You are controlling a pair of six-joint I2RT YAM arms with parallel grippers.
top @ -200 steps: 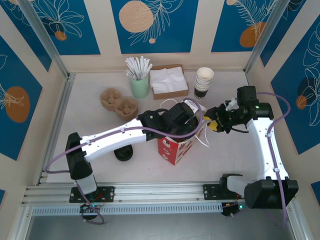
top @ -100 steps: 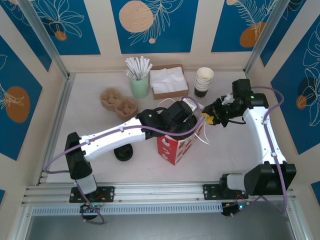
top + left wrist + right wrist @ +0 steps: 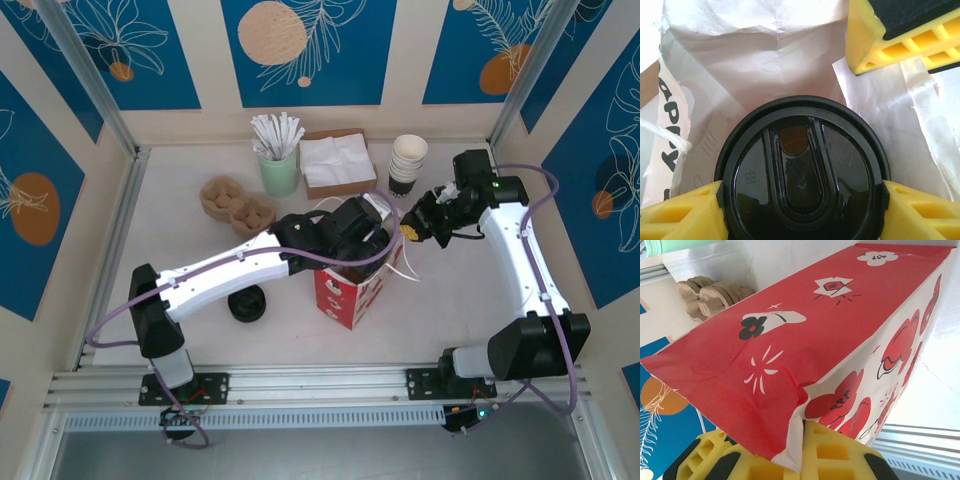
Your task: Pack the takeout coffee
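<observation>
From above: red-and-white paper bag upright near the middle of the surface, mouth open upward. Left hand right over that mouth. Right hand at the bag's upper right edge, clamped on the rim. Along the back: mint-green cup stuffed with white wrapped straws, shallow cardboard box of white napkins, stack of white paper cups. Left of the bag, a two-pocket pulp cup carrier. Nearer the arm bases, a low black disc flat on the surface.

Down past the left wrist: takeout coffee inside the bag, crumpled white paper walls close around it. Round glossy black plastic lid facing the lens, with a raised rim and an oval sip slot, brownish at its open end. Small moulded marks on the lid, too small to read. The lid's rim is between the left hand's two yellow fingers, one on each side. Top right, a yellow finger of the right hand against the bag's wall. At the left edge, black letters reading roughly "APPY", the rest cut off, and a white twine handle.

Past the right wrist: bag's red side panel close up, with white drawings of a cloud-like flower, a small emblem, a shoe-like shape and dashes. Red blossoms on the adjoining white face; tiny writing there illegible. Top rim pinched tight between the right hand's yellow fingers. Pulp carrier and mint-green cup behind.
</observation>
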